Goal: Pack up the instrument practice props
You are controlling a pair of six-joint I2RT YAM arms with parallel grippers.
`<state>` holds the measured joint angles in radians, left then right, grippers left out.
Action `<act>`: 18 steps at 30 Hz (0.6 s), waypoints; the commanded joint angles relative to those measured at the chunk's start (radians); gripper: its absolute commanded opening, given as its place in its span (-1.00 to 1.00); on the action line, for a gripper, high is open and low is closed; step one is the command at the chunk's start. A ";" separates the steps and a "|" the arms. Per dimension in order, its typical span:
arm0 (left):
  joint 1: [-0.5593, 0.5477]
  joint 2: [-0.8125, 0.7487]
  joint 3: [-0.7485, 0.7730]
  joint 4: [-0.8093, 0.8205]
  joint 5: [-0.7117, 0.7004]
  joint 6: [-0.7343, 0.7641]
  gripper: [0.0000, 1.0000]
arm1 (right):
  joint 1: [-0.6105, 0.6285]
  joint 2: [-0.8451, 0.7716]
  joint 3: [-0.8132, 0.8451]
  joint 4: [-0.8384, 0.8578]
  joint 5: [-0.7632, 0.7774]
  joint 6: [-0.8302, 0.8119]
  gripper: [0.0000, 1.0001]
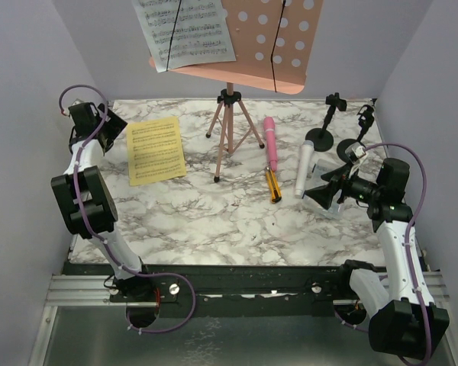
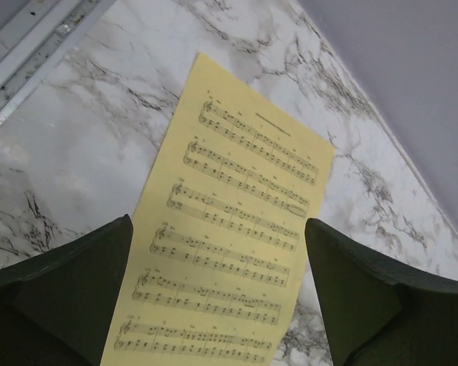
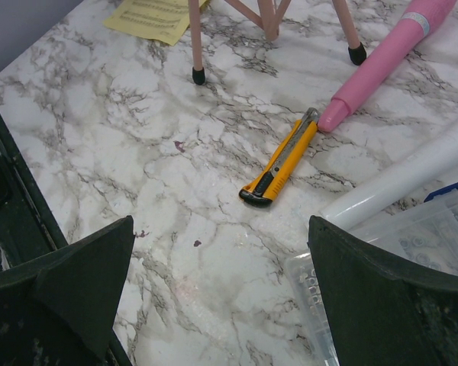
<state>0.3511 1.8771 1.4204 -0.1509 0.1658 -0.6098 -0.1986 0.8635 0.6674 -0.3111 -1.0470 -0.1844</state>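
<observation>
The pink perforated music rack [image 1: 271, 46] holds a white sheet-music page [image 1: 185, 30] and stands on a pink tripod [image 1: 230, 130] at the back. A yellow page [image 1: 156, 149] lies flat at the left; my left gripper [image 1: 111, 120] is open above it, with the page [image 2: 229, 244] between its fingers in the left wrist view. A pink microphone [image 1: 271, 142] and a grey-white microphone [image 1: 304, 166] lie right of the tripod. Two black round-based mic mounts [image 1: 324, 133] [image 1: 353, 145] stand at the back right. My right gripper [image 1: 320, 195] is open and empty.
A small yellow-and-black cutter [image 1: 275, 185] lies below the pink microphone, also in the right wrist view [image 3: 278, 160]. A clear plastic box [image 3: 397, 267] sits under my right gripper. Grey walls close in left, back and right. A metal rail [image 1: 237, 290] runs along the near edge.
</observation>
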 commanded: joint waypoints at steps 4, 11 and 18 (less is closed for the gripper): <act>0.002 -0.246 -0.274 0.348 0.312 -0.073 0.92 | -0.006 -0.001 -0.017 0.004 0.027 -0.013 0.99; 0.003 -0.440 -0.403 0.514 0.397 -0.155 0.92 | -0.006 -0.003 -0.019 0.007 0.032 -0.015 0.99; 0.005 -0.566 -0.403 0.571 0.472 -0.284 0.93 | -0.006 -0.005 -0.021 0.007 0.034 -0.016 0.99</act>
<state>0.3515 1.3735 1.0100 0.3237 0.5415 -0.7834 -0.1986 0.8635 0.6601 -0.3103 -1.0351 -0.1848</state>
